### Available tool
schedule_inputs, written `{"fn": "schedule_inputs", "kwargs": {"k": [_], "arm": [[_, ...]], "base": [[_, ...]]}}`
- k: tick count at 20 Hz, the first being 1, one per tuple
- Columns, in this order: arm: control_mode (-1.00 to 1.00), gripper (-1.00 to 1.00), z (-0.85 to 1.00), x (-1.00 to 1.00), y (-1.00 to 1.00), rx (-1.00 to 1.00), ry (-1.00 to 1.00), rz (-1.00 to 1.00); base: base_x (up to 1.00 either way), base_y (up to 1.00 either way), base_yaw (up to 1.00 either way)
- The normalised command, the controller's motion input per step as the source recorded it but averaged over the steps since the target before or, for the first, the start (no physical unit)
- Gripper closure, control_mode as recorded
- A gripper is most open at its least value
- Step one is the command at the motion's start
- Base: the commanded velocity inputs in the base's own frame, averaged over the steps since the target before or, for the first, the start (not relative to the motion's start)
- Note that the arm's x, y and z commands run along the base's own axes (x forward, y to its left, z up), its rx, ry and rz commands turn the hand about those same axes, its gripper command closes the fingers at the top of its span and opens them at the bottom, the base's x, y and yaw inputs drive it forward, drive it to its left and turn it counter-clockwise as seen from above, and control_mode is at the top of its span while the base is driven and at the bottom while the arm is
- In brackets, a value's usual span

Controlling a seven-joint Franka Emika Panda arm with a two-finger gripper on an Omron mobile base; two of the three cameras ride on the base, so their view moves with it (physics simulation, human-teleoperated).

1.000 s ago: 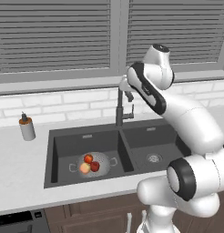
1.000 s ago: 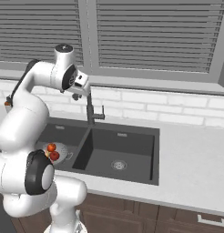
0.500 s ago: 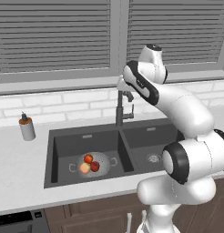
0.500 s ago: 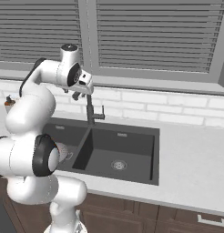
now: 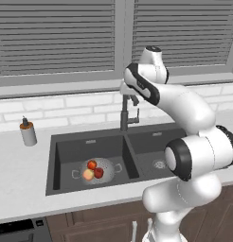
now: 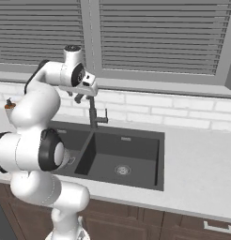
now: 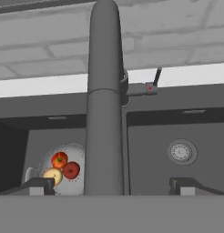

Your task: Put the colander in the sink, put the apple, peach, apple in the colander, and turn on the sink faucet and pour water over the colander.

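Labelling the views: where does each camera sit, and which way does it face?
Left base view: behind the arm's left, looking forward and down at the sink; arm rises lower right.
Right base view: behind its right, same sink; arm rises lower left.
Hand view: on the hand, close above the sink faucet, open pincer tips at bottom.
Left base and hand views share colander, fruit, faucet.
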Motion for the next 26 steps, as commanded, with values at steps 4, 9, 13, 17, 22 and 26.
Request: {"fn": "schedule_inputs", "kwargs": {"k": [4, 9, 13, 17, 22, 26], "arm": [[-1.0, -1.0, -0.24, 0.02, 0.1, -0.01, 0.03, 0.0], [-1.0, -1.0, -0.31, 0.0, 0.24, -0.01, 0.02, 0.0], [-1.0, -1.0, -0.32, 0.03, 0.29, 0.0, 0.02, 0.0], [-1.0, -1.0, -0.18, 0.09, 0.19, 0.0, 0.0, 0.0], [-1.0, -1.0, -0.12, 0.2, 0.19, 0.0, 0.02, 0.0], [-1.0, -1.0, -0.09, 0.12, 0.16, 0.0, 0.0, 0.0]], "base": [[0.0, 0.0, 0.0], [0.0, 0.0, 0.0], [0.0, 0.0, 0.0], [0.0, 0.0, 0.0], [0.0, 0.0, 0.0], [0.0, 0.0, 0.0]]}}
